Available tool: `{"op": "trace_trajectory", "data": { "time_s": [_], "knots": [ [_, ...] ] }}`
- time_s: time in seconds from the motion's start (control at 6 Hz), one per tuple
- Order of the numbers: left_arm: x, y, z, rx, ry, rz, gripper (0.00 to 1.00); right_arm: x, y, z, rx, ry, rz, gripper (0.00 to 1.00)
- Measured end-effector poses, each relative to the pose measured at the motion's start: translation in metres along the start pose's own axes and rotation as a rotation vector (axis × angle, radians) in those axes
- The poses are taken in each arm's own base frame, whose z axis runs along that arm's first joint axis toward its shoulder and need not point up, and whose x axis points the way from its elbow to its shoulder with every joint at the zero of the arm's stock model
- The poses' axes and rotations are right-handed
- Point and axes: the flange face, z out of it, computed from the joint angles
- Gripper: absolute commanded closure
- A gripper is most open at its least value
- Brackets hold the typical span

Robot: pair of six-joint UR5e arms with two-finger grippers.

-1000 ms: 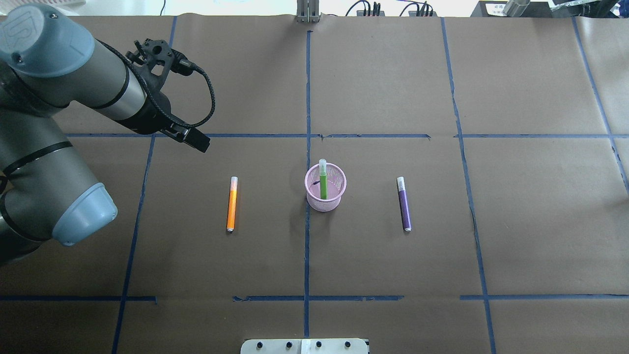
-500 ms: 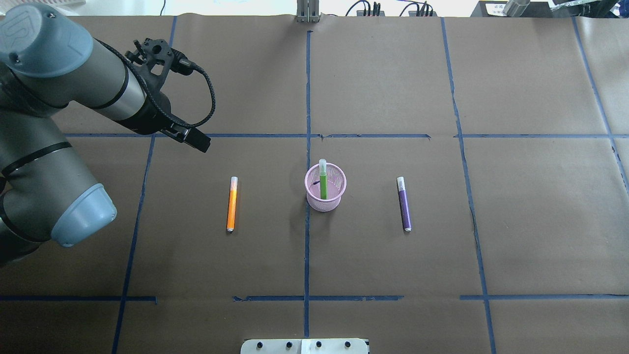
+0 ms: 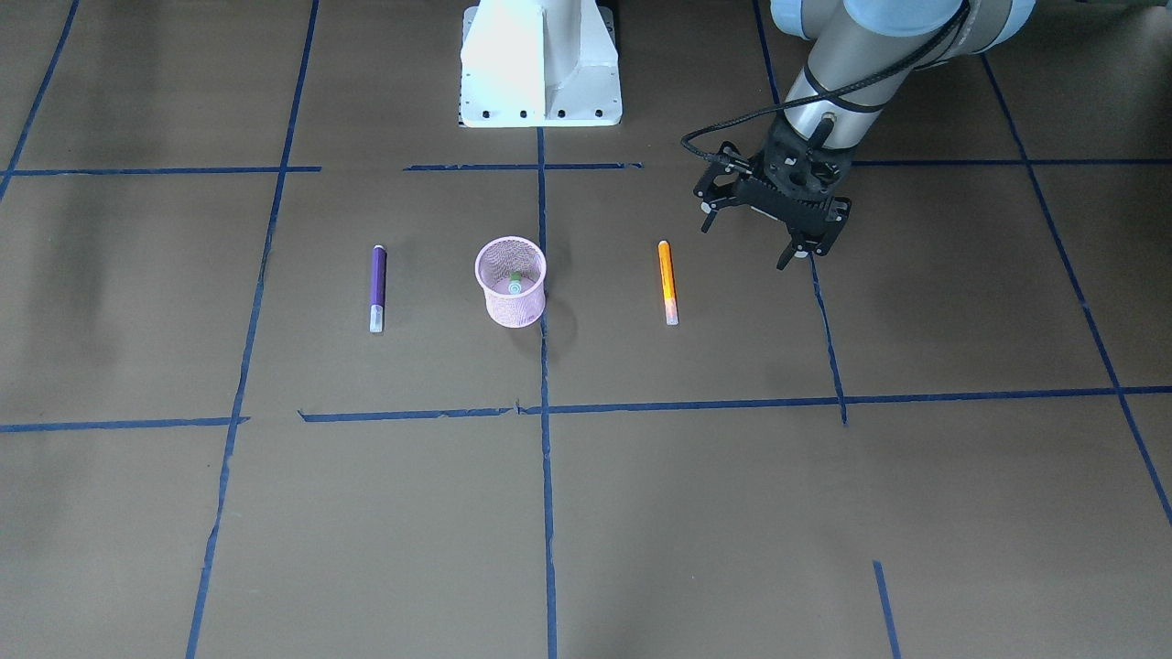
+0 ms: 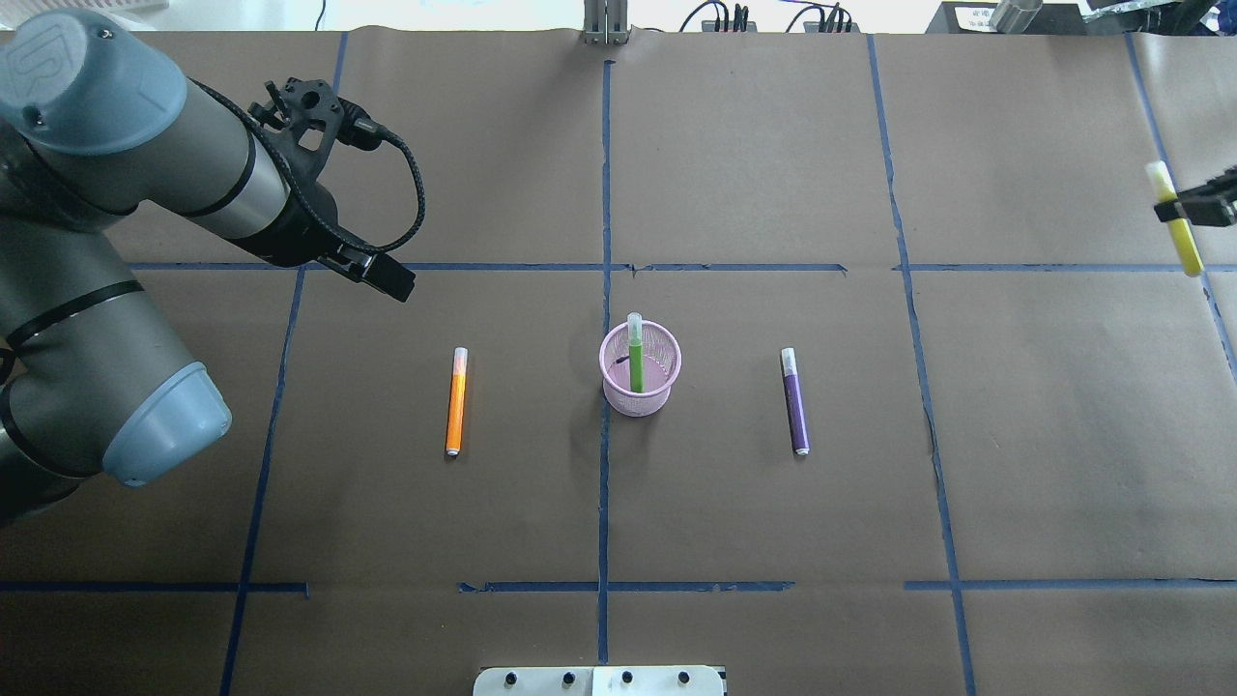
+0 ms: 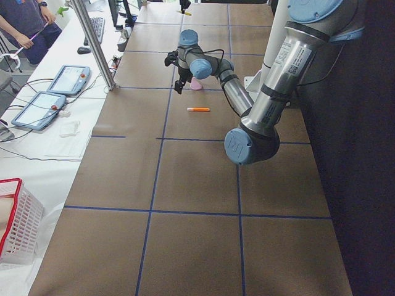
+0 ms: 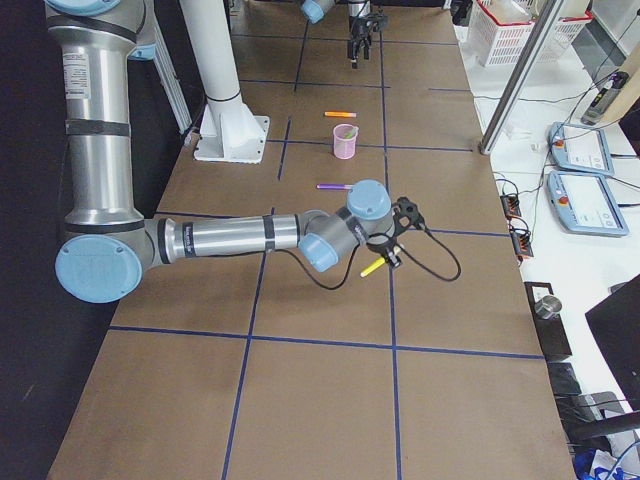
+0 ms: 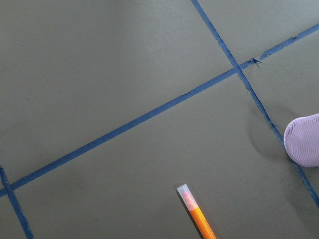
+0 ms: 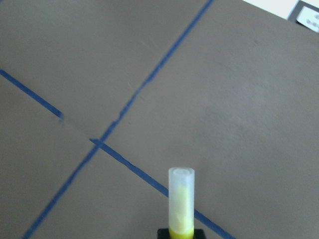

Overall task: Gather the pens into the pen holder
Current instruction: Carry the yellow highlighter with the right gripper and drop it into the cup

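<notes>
The pink mesh pen holder (image 4: 657, 389) stands at the table's middle with the green pen (image 4: 635, 353) upright inside it. The orange pen (image 4: 456, 401) lies flat to its left and the purple pen (image 4: 794, 401) flat to its right. My left gripper (image 3: 746, 243) is open and empty, above the table behind and to the left of the orange pen (image 3: 667, 282). My right gripper (image 4: 1193, 208) is at the far right edge, shut on a yellow pen (image 4: 1179, 232), which also shows in the right wrist view (image 8: 180, 204). The left wrist view shows the orange pen's cap end (image 7: 188, 196) and the holder's edge (image 7: 304, 139).
Blue tape lines divide the brown table cover. The white robot base (image 3: 540, 64) stands at the robot's side of the table. A side table with tablets (image 5: 68, 79) and a white basket (image 5: 15, 228) lie beyond the table's far edge.
My right gripper with the yellow pen has come into the overhead view at the right edge. The left arm has barely moved. The pens and the holder have not moved.
</notes>
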Motion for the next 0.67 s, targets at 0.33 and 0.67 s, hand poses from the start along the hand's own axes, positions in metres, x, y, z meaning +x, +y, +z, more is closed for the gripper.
{"op": "trace_trajectory", "data": {
  "time_s": [0.33, 0.67],
  "knots": [
    [0.0, 0.0, 0.001, -0.003, 0.0, -0.003, 0.0, -0.114, -0.077, -0.002, 0.118, -0.042, 0.083, 1.0],
    [0.0, 0.0, 0.005, -0.009, -0.001, -0.007, 0.0, -0.238, -0.104, 0.032, 0.274, 0.01, 0.199, 1.0]
  ]
}}
